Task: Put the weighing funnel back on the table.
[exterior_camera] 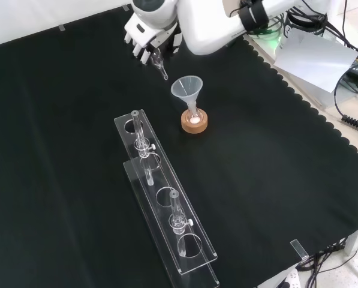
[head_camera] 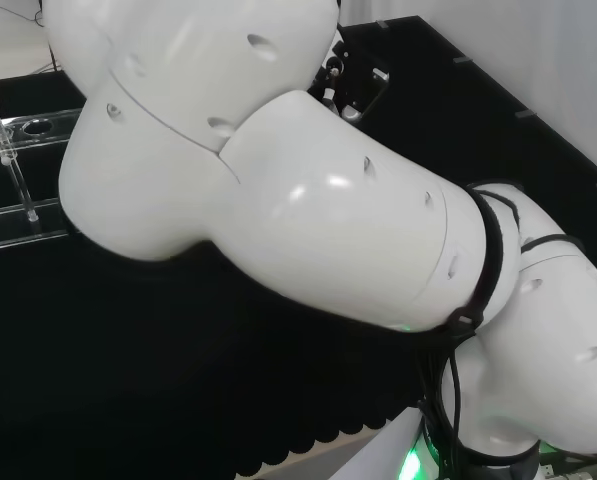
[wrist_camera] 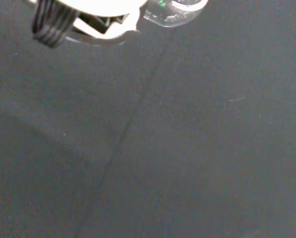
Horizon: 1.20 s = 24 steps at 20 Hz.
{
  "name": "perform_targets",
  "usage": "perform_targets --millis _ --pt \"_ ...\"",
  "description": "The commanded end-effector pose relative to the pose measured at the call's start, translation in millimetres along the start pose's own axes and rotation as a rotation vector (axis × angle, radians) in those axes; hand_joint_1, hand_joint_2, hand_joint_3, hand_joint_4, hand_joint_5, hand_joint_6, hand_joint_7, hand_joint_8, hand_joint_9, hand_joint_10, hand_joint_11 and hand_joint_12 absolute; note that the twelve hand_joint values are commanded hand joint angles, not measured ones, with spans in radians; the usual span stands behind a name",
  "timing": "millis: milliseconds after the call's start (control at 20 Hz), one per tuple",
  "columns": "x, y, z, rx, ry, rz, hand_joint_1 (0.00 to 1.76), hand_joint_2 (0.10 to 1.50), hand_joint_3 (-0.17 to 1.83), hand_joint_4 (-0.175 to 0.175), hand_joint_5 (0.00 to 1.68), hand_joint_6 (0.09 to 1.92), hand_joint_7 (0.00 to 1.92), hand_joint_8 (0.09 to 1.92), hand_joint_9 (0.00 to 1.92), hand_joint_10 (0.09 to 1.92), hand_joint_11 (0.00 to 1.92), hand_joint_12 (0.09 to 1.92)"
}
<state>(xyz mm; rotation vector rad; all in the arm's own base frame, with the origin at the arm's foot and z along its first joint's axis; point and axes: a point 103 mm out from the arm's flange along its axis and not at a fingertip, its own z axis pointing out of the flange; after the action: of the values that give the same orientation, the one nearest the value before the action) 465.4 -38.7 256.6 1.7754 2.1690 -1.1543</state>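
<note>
**Arrangement of the ware on the cloth-covered bench.**

Front view: the black and white hand [exterior_camera: 147, 39] hangs over the far edge of the black cloth [exterior_camera: 59, 150], right of that edge's middle. The small clear weighing funnel [exterior_camera: 160, 65] is pinched in its fingers, stem down, above the cloth. Just nearer and to the right, the big clear cone-shaped funnel [exterior_camera: 186, 89] stands mouth up, its stem in a small clear flask [exterior_camera: 194, 116] on a cork ring [exterior_camera: 194, 125]. Nearer still, a long clear plastic rack [exterior_camera: 193, 249] runs from the cloth's middle towards its near edge, with clear glass tubes [exterior_camera: 174, 207] upright in it. Head view: the rack lies left of the arm's white link [head_camera: 278, 200].
</note>
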Motion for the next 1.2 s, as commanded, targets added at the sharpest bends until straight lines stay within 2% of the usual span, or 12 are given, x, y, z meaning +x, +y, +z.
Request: perform_targets --millis 50,200,600,1200 --pt "-1 22 19 -0.007 0.080 -0.023 1.09 0.66 0.78 0.175 1.13 0.98 0.80 0.67 1.13 0.40 0.83 1.04" --pt "1 33 31 -0.024 0.109 -0.027 1.09 0.66 0.78 0.174 1.13 0.98 0.80 0.67 1.13 0.40 0.83 1.04" --pt "2 57 58 -0.012 0.166 -0.030 1.09 0.67 0.77 0.170 1.12 0.98 0.81 0.67 1.13 0.40 0.84 1.04" --pt "6 81 88 0.012 0.193 -0.052 1.09 0.67 0.77 0.166 1.12 0.99 0.81 0.67 1.14 0.40 0.84 1.04"
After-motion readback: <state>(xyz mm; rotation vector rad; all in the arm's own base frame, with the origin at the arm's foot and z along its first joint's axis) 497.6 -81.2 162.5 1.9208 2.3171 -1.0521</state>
